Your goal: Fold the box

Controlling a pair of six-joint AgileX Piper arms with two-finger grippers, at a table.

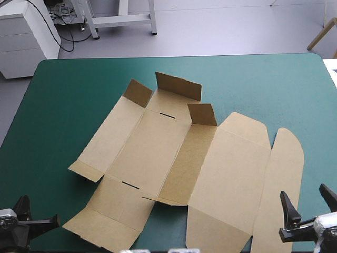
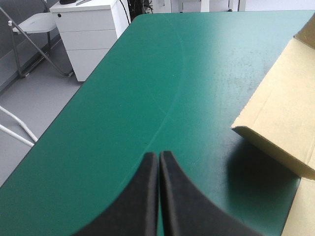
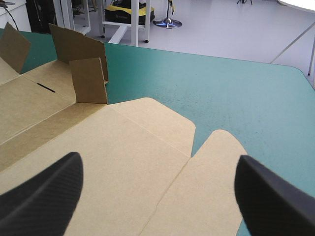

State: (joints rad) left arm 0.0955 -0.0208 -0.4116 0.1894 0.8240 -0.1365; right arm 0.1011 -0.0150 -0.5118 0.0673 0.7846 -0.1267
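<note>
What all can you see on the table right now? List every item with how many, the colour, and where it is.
table: one, teal-green cover, fills most of the high view.
box: one, brown, a cut sheet lying mostly flat across the table's middle and right, reaching the near edge.
flaps: three, brown, standing up at the box's far end.
left gripper: one, black fingers shut, at the near left corner over bare cover, the box's left edge beside it.
right gripper: one, black fingers open, at the near right, over the box's near right panels.
</note>
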